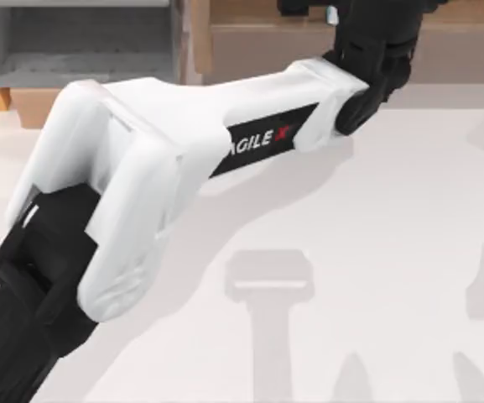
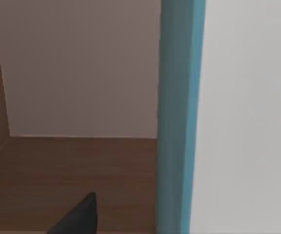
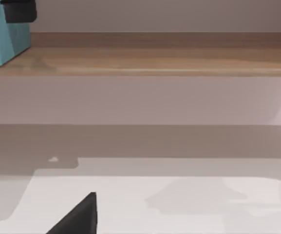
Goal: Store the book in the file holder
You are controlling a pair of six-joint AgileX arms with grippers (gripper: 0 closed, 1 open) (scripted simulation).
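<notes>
The left arm (image 1: 183,159) stretches from the lower left of the top view across the pale desk (image 1: 376,218) to the far edge, and its black left tool (image 1: 374,63) sits over the wide brown wooden shelf (image 1: 443,42), right of the file holder. The file holder (image 1: 82,42), grey inside with a tan front lip, stands at the far left of the desk, well apart from that tool.

In the left wrist view the teal-blue book (image 2: 179,117) stands upright on edge just in front of the camera, over the shelf's brown board. The right wrist view catches the book's corner (image 3: 6,39) resting on the shelf, with a black tool part at its top. Whether the left tool is clamped on the book cannot be told. The right tool (image 3: 77,217) hangs above the desk facing the shelf; its state cannot be told either.
</notes>
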